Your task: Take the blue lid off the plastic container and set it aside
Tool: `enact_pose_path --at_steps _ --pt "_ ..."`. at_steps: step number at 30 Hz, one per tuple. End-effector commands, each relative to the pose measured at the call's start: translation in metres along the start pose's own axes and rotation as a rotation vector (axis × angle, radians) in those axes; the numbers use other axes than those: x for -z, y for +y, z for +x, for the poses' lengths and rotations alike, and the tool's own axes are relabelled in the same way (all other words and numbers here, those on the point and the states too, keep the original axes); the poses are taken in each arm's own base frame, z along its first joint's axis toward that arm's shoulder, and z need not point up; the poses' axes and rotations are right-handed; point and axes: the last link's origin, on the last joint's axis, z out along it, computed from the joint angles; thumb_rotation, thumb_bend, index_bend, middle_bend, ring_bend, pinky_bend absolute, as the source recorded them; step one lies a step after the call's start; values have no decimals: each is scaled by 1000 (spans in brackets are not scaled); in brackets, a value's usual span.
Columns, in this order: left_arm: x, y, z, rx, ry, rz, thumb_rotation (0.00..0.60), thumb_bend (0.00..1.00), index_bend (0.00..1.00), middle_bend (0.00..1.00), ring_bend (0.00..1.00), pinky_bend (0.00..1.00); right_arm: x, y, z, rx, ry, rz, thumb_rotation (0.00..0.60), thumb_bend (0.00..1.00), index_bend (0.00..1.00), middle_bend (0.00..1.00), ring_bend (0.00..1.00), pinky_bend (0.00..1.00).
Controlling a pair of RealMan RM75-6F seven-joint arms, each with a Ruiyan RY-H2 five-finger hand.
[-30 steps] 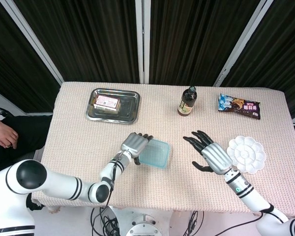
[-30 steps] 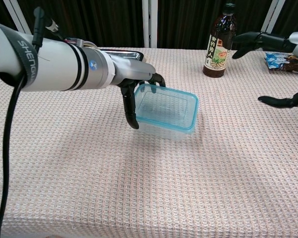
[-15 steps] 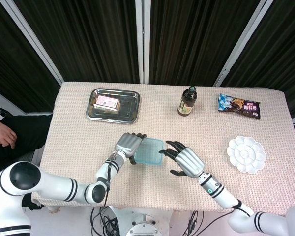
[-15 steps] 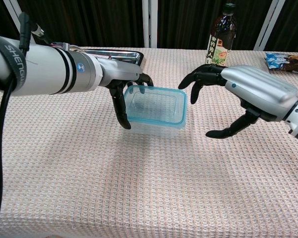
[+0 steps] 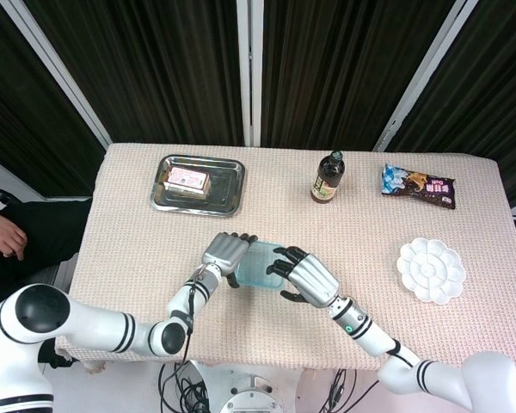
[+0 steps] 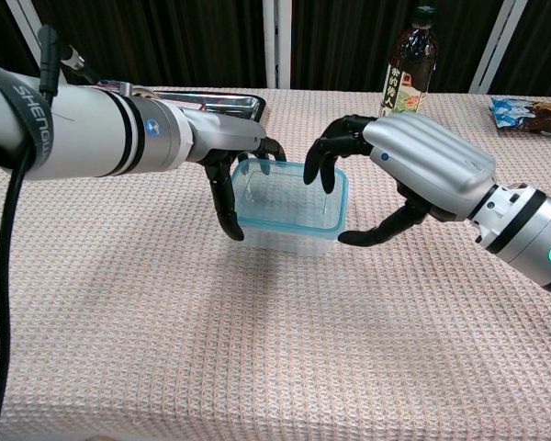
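The plastic container (image 6: 287, 209) sits on the table (image 5: 353, 232) with the blue lid (image 6: 289, 193) still seated on its rim. In the head view the container (image 5: 256, 265) lies toward the front edge of the table, well in front of the metal tray (image 5: 199, 184) and forward-left of the brown bottle (image 5: 328, 177).

The left hand (image 6: 234, 156) is at the left end of the container. In the chest view its thumb runs down the near-left corner and its other fingers (image 6: 274, 147) curl over the far-left rim, so this hand grips the container. The head view shows the same left hand (image 5: 226, 255) pressed against the container's left side.

The right hand (image 6: 413, 170) is at the right end of the container. Its fingers (image 6: 326, 161) are bent downward over the right part of the lid, with the fingertips at or just above the lid surface. The thumb reaches under toward the near-right corner. Whether this hand has closed on the lid or merely hovers at it cannot be told from either view. The head view shows the right hand (image 5: 305, 275) overlapping the container's right edge.

A snack packet (image 5: 418, 187) and a white palette dish (image 5: 430, 270) lie well to the right of the container, and the tray holds a small box (image 5: 186, 180).
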Motion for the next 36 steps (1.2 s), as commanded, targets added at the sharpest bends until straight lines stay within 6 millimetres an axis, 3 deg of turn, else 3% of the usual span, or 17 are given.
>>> enact_pose_path --at_steps 1,21,36 --pt "0 0 0 1 0 0 600 0 196 280 196 282 0 1 -2 -3 -7 -2 600 26 408 468 220 324" --pt "2 2 -3 1 -4 -6 600 0 191 280 195 283 -9 -2 -12 37 -27 28 600 26 416 467 220 324" --pt "2 -2 -2 0 1 -13 600 0 191 281 195 282 -15 2 -2 42 -17 48 600 26 427 469 220 324"
